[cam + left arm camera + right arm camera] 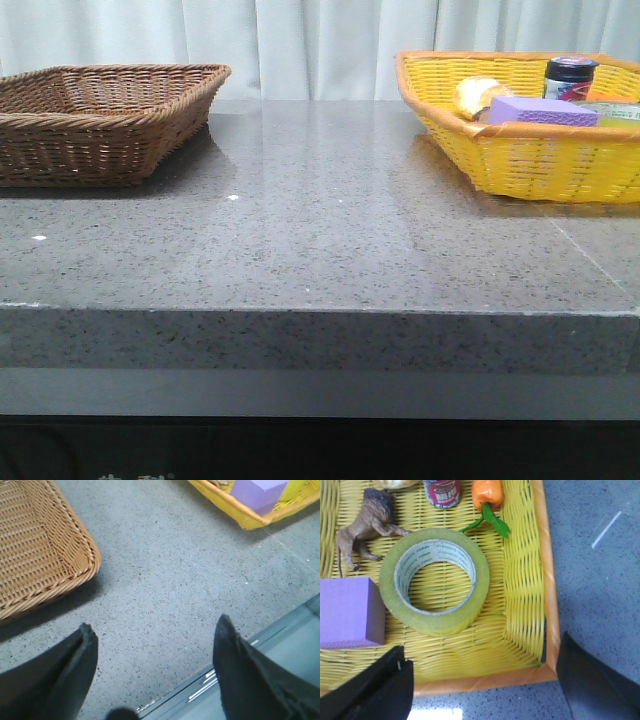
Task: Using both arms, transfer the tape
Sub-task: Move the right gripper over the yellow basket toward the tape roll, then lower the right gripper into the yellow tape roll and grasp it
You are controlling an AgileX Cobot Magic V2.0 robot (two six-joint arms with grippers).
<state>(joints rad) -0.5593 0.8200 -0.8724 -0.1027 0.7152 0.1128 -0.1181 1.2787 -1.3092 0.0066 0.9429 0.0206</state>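
The tape (434, 580), a wide yellow roll with a pale inner core, lies flat in the yellow basket (540, 580) in the right wrist view. In the front view the basket wall partly hides it. My right gripper (482, 652) is open and empty above the basket's near corner, short of the roll. My left gripper (155, 630) is open and empty above the bare grey table near its front edge, between the brown wicker basket (35, 555) and the yellow basket (235, 510). Neither arm shows in the front view.
In the yellow basket (520, 150) lie a purple block (347, 612), a toy lion (367, 525), a red can (442, 492) and a toy carrot (487, 497). The brown wicker basket (100, 120) stands at the back left. The table's front edge (320, 312) is near.
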